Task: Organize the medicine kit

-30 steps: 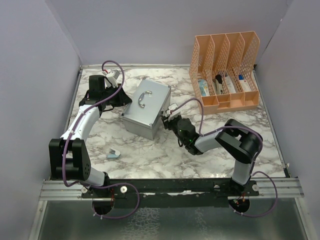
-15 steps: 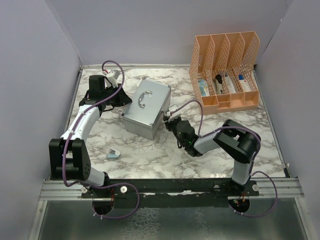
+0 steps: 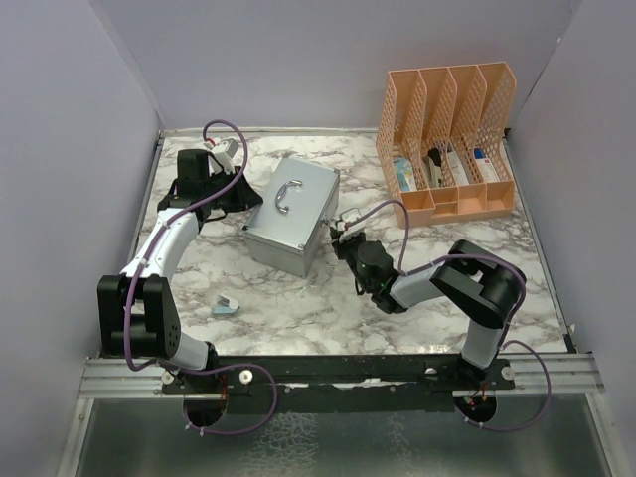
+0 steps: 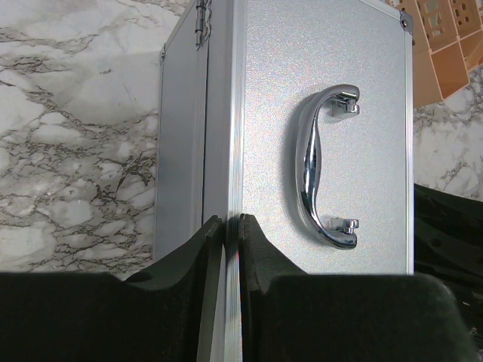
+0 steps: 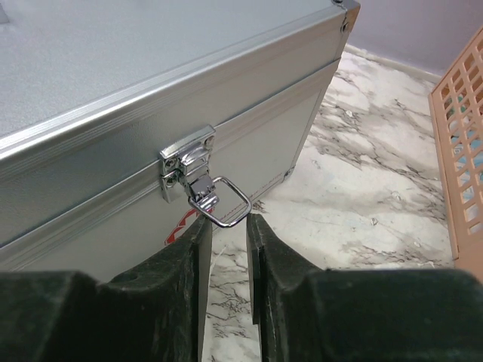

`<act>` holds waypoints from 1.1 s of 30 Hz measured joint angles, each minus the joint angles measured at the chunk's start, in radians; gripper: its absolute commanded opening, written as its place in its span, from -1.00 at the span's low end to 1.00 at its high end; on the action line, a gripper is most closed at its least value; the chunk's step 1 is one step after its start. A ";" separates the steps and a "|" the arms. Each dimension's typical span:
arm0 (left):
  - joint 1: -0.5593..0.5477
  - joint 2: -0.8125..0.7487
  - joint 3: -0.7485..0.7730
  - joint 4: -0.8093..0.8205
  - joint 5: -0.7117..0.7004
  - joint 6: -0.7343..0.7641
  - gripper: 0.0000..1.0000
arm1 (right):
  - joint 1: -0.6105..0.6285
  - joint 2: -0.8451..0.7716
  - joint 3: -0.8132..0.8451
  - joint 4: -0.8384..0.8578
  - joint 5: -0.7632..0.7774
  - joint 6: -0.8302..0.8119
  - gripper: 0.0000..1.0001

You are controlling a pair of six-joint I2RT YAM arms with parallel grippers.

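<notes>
Lilac-walled marble tabletop (image 3: pixel 328 308): left end effector (image 4: pixel 232 220) clamps medicine kit (image 4: pixel 264 75), right end effector (image 5: pixel 229 220) unclear.

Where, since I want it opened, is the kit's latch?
Right wrist view: the latch is on the kit's front, its loop just above the right gripper.

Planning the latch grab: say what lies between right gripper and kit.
Nothing: the right wrist view shows the kit, its latch loop at the right gripper.
</notes>
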 measured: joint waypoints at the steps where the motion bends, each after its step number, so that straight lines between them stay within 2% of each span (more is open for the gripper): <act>1: 0.000 0.000 0.000 0.000 0.000 0.000 -0.67 | 0.000 -0.003 0.000 0.000 0.000 0.000 -0.56; 5: 0.000 0.000 0.000 0.000 0.000 0.000 -0.67 | -0.003 -0.018 0.000 0.004 0.001 -0.008 -0.59; 19: 0.000 0.000 0.000 0.000 0.000 0.000 -0.67 | -0.010 -0.020 0.016 -0.001 -0.034 -0.011 -0.47; 33: 0.000 0.001 0.000 0.000 0.001 0.000 -0.67 | -0.013 -0.033 0.045 -0.057 -0.080 0.033 -0.44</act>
